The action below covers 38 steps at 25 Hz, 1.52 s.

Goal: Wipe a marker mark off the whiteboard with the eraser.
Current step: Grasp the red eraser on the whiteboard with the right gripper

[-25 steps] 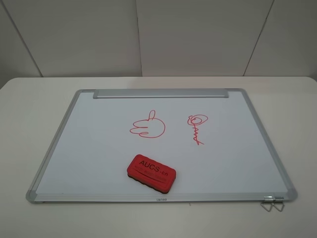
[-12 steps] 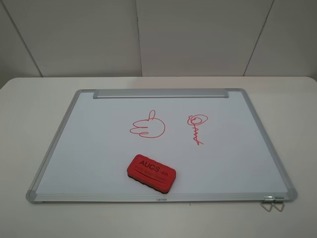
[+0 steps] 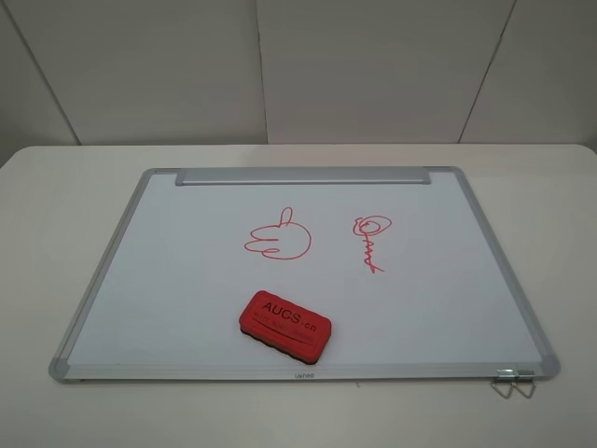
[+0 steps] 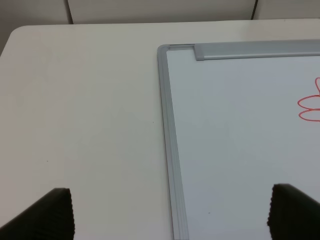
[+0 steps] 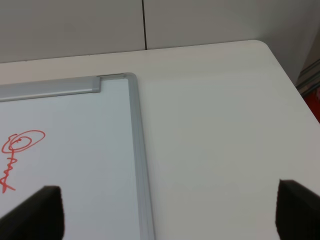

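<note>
The red, round-cornered eraser is laid flat on the metal-framed whiteboard, close to its near edge, lettering up, its long axis slanted across the board. The rounded red marker mark is drawn just beyond it, untouched. The left end effector and the right end effector are seen spread wide above the smooth white desk, with nothing held.

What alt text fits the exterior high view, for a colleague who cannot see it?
A small red block eraser lettered AUCS lies on a large silver-framed whiteboard, close to the board's near edge; the board lies flat on a white table. Beyond the eraser are a red thumbs-up fist drawing and, to its right, a narrower red looped scribble.
</note>
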Tool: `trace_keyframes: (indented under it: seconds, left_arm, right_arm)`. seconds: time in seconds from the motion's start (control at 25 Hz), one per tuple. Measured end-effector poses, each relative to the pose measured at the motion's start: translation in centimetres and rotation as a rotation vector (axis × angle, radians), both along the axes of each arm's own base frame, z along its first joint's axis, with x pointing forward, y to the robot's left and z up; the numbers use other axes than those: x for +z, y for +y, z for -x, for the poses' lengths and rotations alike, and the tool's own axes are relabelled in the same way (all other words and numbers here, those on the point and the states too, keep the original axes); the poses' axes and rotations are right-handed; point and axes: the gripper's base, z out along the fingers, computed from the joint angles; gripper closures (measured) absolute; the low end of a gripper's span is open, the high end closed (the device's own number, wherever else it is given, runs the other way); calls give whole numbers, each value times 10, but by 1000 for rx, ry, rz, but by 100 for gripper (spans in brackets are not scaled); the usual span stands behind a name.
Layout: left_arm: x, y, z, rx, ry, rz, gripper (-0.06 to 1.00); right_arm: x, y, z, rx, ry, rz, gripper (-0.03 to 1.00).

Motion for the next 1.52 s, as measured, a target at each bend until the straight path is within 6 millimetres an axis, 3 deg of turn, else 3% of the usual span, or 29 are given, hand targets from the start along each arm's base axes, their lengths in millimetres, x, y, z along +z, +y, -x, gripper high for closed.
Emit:
trace_keyframes:
  seconds: [0.28,0.4,0.56,0.8,1.0,1.24,1.48,1.52]
  left_arm:
    - [0,0,0,0,0,0,17]
    - [0,0,0,0,0,0,17]
    - [0,0,0,0,0,0,17]
    - [0,0,0,0,0,0,17]
    - [0,0,0,0,0,0,17]
    - [0,0,0,0,0,0,17]
    - [0,0,0,0,0,0,17]
    - [0,0,0,0,0,0,17]
  right_arm:
    - [0,0,0,0,2,0,21]
    - [0,-1,-10,2,64,-10,21]
    - [3,1,-42,35,204,-73,21]
    - [16,10,-107,178,298,-99,21]
    - [-2,56,-151,469,497,-7,21]
    - [-31,132,-199,704,702,150,21]
    - [-49,202,-230,852,792,286,21]
    - [-49,202,-230,852,792,286,21]
